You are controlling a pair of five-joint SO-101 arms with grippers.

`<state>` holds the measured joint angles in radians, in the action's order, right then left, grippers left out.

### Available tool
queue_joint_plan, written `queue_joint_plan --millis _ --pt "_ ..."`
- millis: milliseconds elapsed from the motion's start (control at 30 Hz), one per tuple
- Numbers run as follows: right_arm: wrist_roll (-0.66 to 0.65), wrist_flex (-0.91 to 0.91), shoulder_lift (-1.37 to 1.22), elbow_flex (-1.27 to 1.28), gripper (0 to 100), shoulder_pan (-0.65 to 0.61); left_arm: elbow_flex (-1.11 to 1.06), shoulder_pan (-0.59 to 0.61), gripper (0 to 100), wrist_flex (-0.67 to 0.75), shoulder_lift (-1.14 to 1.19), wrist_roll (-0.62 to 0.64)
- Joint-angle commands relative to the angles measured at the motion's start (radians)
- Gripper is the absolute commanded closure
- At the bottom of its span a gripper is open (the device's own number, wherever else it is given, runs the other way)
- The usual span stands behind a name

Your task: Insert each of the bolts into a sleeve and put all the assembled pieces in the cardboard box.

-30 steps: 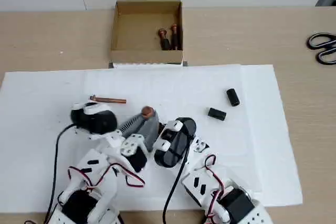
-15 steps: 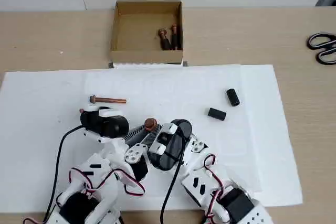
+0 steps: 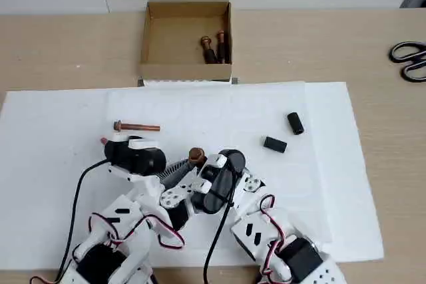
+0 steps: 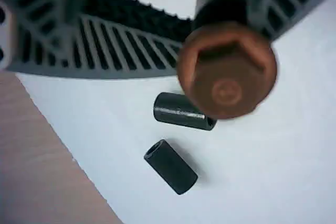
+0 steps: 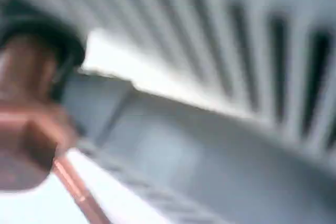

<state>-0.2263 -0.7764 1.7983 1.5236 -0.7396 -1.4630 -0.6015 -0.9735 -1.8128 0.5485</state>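
Note:
My left gripper (image 3: 191,164) sits low in the middle of the white paper, its grey ribbed fingers (image 4: 105,51) shut on a black sleeve with a copper bolt in it. The bolt's hex head (image 4: 227,77) faces the left wrist camera and shows as a copper dot (image 3: 196,155) in the high view. My right gripper (image 3: 218,176) is pressed close against it on the right, and the same bolt head (image 5: 26,140) looms in the right wrist view. A loose bolt (image 3: 136,126) lies to the left. Two empty sleeves (image 3: 275,144) (image 3: 295,123) lie to the right.
The cardboard box (image 3: 186,71) stands beyond the paper's far edge, with two assembled pieces (image 3: 214,48) in its right part. Scissors (image 3: 409,61) lie at the table's far right. The paper (image 3: 66,118) covers the near half of the table.
Both arms have stayed in nearly the same place. The held bolt's head has moved nearer and slightly right, away from the loose bolt.

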Motion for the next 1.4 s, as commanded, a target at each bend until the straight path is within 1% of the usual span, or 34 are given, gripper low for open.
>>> queue_joint_plan --millis 0,100,267,333,467,600,700,800,900,933,1000,1100,1167,1200,1367 --pt "-0.005 0.028 0.015 -0.069 99.6 -0.002 -0.012 -0.028 75 -0.018 -0.003 -0.041" --pt "-0.005 0.028 0.015 -0.066 99.6 -0.002 -0.012 0.012 75 -0.015 -0.002 -0.098" --pt "-0.005 0.028 0.013 -0.064 99.6 -0.002 -0.012 0.123 75 -0.041 -0.002 -0.256" --pt "-0.005 0.027 0.013 -0.063 99.6 -0.002 -0.01 0.157 75 -0.055 -0.002 -0.301" --pt "-0.005 0.027 0.015 -0.048 99.6 -0.001 -0.001 0.187 75 -0.055 -0.002 -0.339" --pt "-0.005 0.027 0.015 -0.043 99.6 0.004 0.058 0.181 75 -0.052 -0.002 -0.339" --pt "-0.003 0.027 0.015 -0.041 99.6 0.047 0.101 0.186 75 -0.055 -0.002 -0.338" --pt "-0.002 0.027 0.015 -0.041 99.6 0.085 0.154 0.186 75 -0.055 -0.002 -0.299" --pt "-0.002 0.027 0.015 -0.041 99.6 0.091 0.197 0.186 76 -0.055 -0.002 -0.265" --pt "-0.002 0.027 0.015 -0.041 99.6 0.091 0.206 0.187 78 -0.054 -0.002 -0.259" --pt "0.014 0.025 0.013 -0.041 99.6 0.091 0.228 0.201 85 -0.049 -0.002 -0.255" --pt "0.057 -0.019 0.013 -0.041 99.6 0.093 0.248 0.273 99 -0.017 -0.002 -0.258" --pt "0.097 -0.053 0.013 -0.043 99.6 0.107 0.249 0.347 98 -0.002 -0.002 -0.258" --pt "0.123 -0.065 0.013 -0.044 99.6 0.125 0.248 0.388 99 0.0 -0.002 -0.259" --pt "0.278 -0.143 0.01 -0.041 99.6 0.275 0.222 0.572 99 -0.006 -0.002 -0.259"
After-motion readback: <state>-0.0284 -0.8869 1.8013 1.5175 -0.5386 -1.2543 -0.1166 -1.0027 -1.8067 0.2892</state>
